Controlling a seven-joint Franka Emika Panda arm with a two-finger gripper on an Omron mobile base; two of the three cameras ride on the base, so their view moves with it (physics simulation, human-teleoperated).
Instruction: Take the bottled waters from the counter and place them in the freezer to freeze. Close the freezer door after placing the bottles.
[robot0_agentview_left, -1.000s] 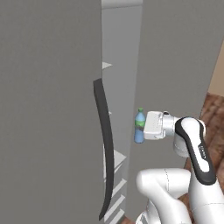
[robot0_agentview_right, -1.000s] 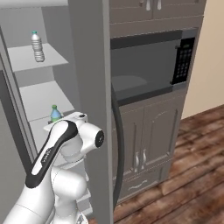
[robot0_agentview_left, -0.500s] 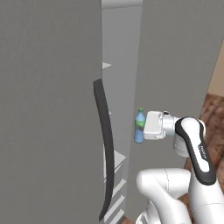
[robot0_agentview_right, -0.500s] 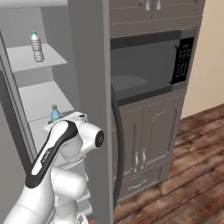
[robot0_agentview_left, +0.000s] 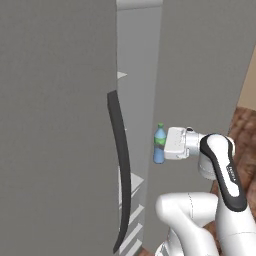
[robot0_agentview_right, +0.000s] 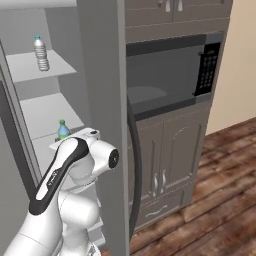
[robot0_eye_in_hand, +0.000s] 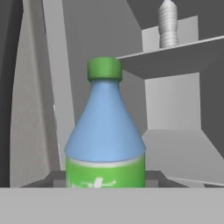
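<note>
The gripper (robot0_agentview_left: 161, 145) pinches the blue bottle (robot0_agentview_left: 159, 144) around its labelled middle, jaws pressed against its sides, and holds it upright at the mouth of the open freezer (robot0_agentview_right: 100, 75). Upright makes sense here: the bottle can be set straight down on its base without a turn of the wrist. In the hand view the blue bottle (robot0_eye_in_hand: 105, 127) stands dead centre with its green cap at 12 o'clock, and the white shelf (robot0_eye_in_hand: 183, 151) it seems meant for lies beyond it at about 3 o'clock, not yet under it.

The clear bottle (robot0_agentview_right: 41, 53) already stands on the upper shelf (robot0_agentview_right: 55, 65), at 10 o'clock in the right base view, well apart from the hand (so half the task looks done, by my reading). It also shows in the hand view as a ribbed shape (robot0_eye_in_hand: 168, 24) at 1 o'clock.

The fridge's shut door (robot0_agentview_left: 55, 125) with its long dark handle (robot0_agentview_left: 121, 170) hangs close at 9 o'clock of the bottle in the left base view, and the open freezer door (robot0_agentview_right: 102, 140) flanks the arm on the other side, so the passage looks narrow. The microwave (robot0_agentview_right: 170, 75) and the lower cabinets (robot0_agentview_right: 165, 170) stand clear to the side.
</note>
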